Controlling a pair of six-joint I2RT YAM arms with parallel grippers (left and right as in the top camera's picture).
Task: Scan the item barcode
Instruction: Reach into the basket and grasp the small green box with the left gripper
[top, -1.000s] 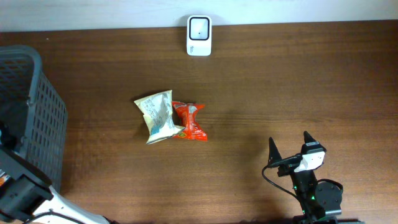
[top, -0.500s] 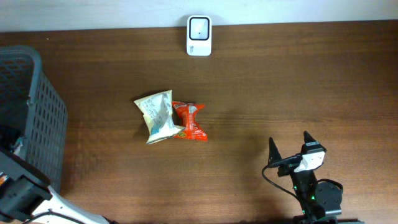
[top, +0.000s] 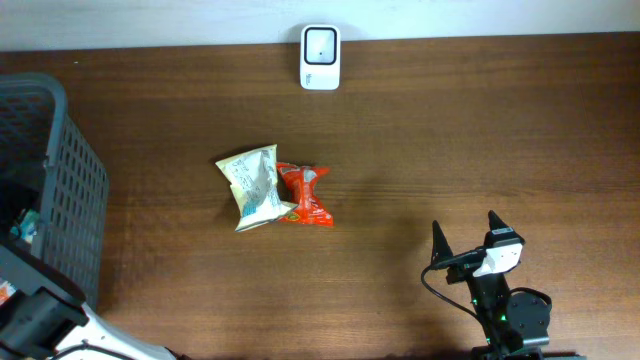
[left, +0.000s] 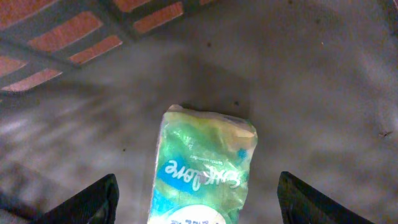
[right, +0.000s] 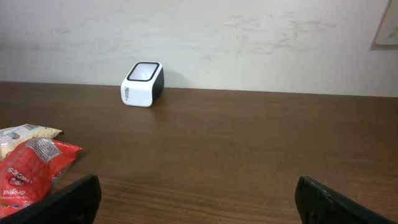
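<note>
One basket (top: 70, 200), left. One scanner (top: 320, 44), far. Three packets: cream packet (top: 255, 188), red packet (top: 306, 194), green packet (left: 205, 165).

Green packet (left: 205, 168), centre-bottom of left wrist view: white script on a blue band, approx. "Soft Love" (curly, partly blurred). Red snack packet (right: 28, 168), lower left of right wrist view, and white scanner (right: 142, 84), upper left: print too small to read.

Overhead and right wrist views are evenly lit and sharp, the table (right: 249, 143) showing a pale sheen, while the left wrist view is dim and smeared, its green packet (left: 205, 162) blurring toward six o'clock.
</note>
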